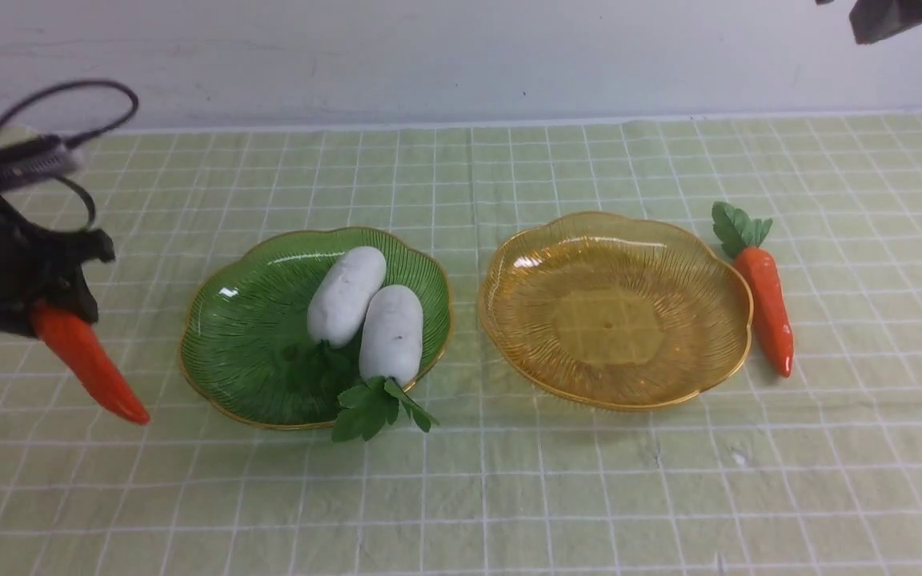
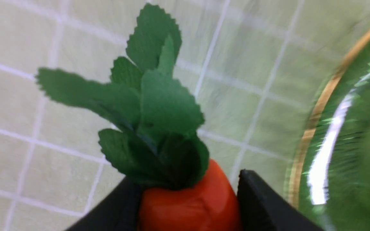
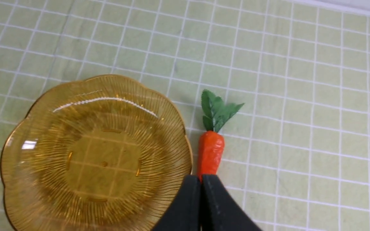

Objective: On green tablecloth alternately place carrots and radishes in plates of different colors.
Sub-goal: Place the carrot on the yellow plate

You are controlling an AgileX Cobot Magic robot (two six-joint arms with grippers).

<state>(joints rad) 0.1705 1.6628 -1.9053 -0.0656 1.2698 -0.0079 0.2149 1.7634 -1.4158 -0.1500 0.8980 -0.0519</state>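
My left pincer (image 1: 35, 310) is clamped on a carrot (image 1: 89, 362), one black finger (image 2: 262, 205) pressed to each side of its thick end. The carrot is glossy orange and tapers to a point. From the wrist, its dark green leaves (image 2: 153, 106) stick out past my fingers, with toothed edges and some blur. In the front view the orange body slants down out of the pincer, its tip pointing toward the near side and toward the green plate (image 1: 245, 336). It hangs to the left of that plate, apart from the rim, and I cannot tell whether the tip touches the cloth (image 1: 509, 496).

Two white, plump radishes (image 1: 346, 294) lie side by side in the green plate, touching. Their leaf tufts point to the near rim, and one tuft spills over it.

My right pincer (image 3: 201, 205) has its fingers pressed together with nothing between them. It hangs above the cloth. The second carrot (image 3: 210, 154) lies flat just past the fingertips, its narrow end hidden behind them and its leaves pointing away. That carrot rests on the cloth just beside the right rim of the amber plate (image 1: 613, 320), which stands to the right of the green one and holds nothing.
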